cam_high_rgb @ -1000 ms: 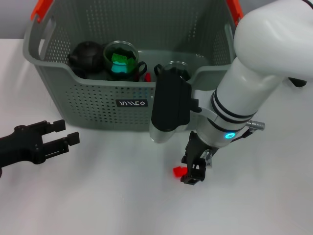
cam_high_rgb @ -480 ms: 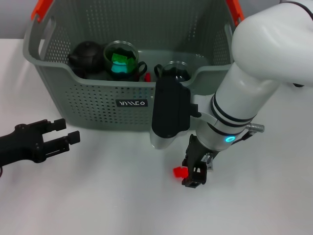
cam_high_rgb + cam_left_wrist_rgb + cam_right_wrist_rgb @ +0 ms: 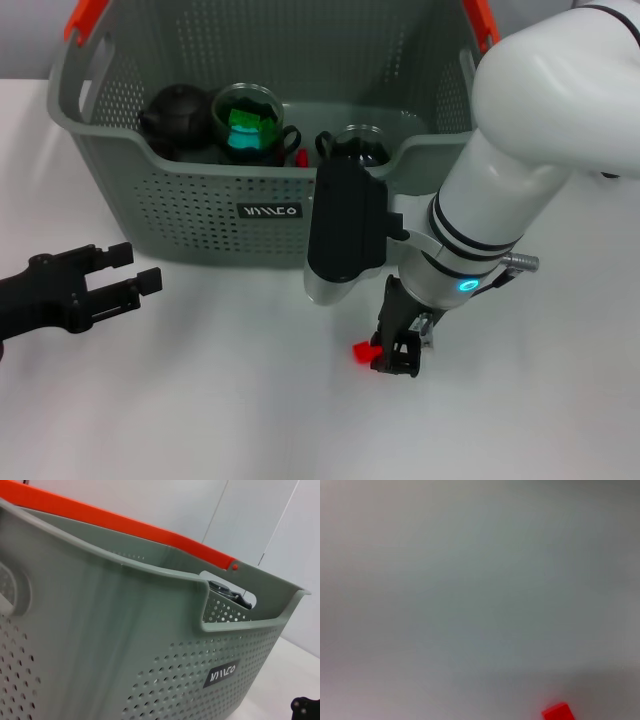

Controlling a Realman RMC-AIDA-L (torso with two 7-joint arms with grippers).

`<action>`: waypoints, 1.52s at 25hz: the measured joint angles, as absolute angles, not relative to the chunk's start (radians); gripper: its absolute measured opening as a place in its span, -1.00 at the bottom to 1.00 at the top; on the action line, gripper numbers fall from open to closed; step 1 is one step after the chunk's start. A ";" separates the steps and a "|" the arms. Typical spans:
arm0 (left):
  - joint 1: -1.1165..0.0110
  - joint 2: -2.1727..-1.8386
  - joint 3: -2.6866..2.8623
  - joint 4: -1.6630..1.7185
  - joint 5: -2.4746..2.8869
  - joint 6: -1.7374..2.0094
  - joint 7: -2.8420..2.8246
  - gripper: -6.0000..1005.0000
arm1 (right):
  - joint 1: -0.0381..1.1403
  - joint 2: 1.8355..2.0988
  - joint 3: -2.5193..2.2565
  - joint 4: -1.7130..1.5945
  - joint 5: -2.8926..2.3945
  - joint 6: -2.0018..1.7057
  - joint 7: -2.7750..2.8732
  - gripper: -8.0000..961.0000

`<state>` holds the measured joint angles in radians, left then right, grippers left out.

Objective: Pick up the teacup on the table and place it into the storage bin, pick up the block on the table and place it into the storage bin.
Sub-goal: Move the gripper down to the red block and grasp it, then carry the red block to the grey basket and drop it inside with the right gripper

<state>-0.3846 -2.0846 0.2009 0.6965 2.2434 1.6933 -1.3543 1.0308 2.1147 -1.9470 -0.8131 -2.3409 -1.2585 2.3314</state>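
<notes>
The small red block (image 3: 362,351) lies on the white table, right against the left side of my right gripper (image 3: 397,352), which reaches down to the tabletop in front of the storage bin (image 3: 190,200). The right wrist view shows the block (image 3: 559,712) at the picture's edge on bare table. Inside the grey-green perforated bin, a glass teacup (image 3: 358,143) stands near its front wall. A second glass cup (image 3: 246,124) there holds a green piece. My left gripper (image 3: 122,272) hangs open and empty above the table at the left. The bin's wall (image 3: 125,645) fills the left wrist view.
A black teapot (image 3: 176,114) and a small red piece (image 3: 301,157) also sit in the bin. The bin has orange handle ends (image 3: 86,20) and a black label (image 3: 270,211). White table (image 3: 220,410) spreads in front of both arms.
My right gripper has closed slightly, and the red block beside it has shifted a little to the left. The left arm has not moved.
</notes>
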 joint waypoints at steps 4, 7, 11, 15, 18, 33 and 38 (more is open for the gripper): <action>-0.385 -2.085 0.201 0.696 2.243 1.692 -1.355 0.31 | 1.030 2.114 -1.942 -0.815 -2.340 -1.265 2.334 -0.42; -0.388 -2.085 0.201 0.696 2.245 1.692 -1.355 0.31 | 1.028 2.111 -1.924 -0.821 -2.339 -1.276 2.336 -0.52; -0.387 -2.085 0.201 0.697 2.245 1.692 -1.355 0.31 | 1.000 2.102 -1.838 -0.886 -2.348 -1.325 2.335 -0.56; -0.384 -2.085 0.201 0.699 2.245 1.692 -1.355 0.31 | 0.917 2.095 -1.617 -1.040 -2.366 -1.441 2.287 -0.54; -0.384 -2.085 0.201 0.699 2.244 1.691 -1.355 0.31 | 0.845 2.097 -1.406 -1.178 -2.315 -1.564 2.217 -0.53; -0.398 -2.082 0.202 0.698 2.244 1.696 -1.357 0.31 | 0.723 2.090 -0.943 -1.375 -1.810 -1.631 2.097 -0.45; -0.396 -2.082 0.202 0.699 2.244 1.702 -1.359 0.31 | 0.803 2.080 -0.955 -1.376 -2.000 -1.436 2.201 -0.43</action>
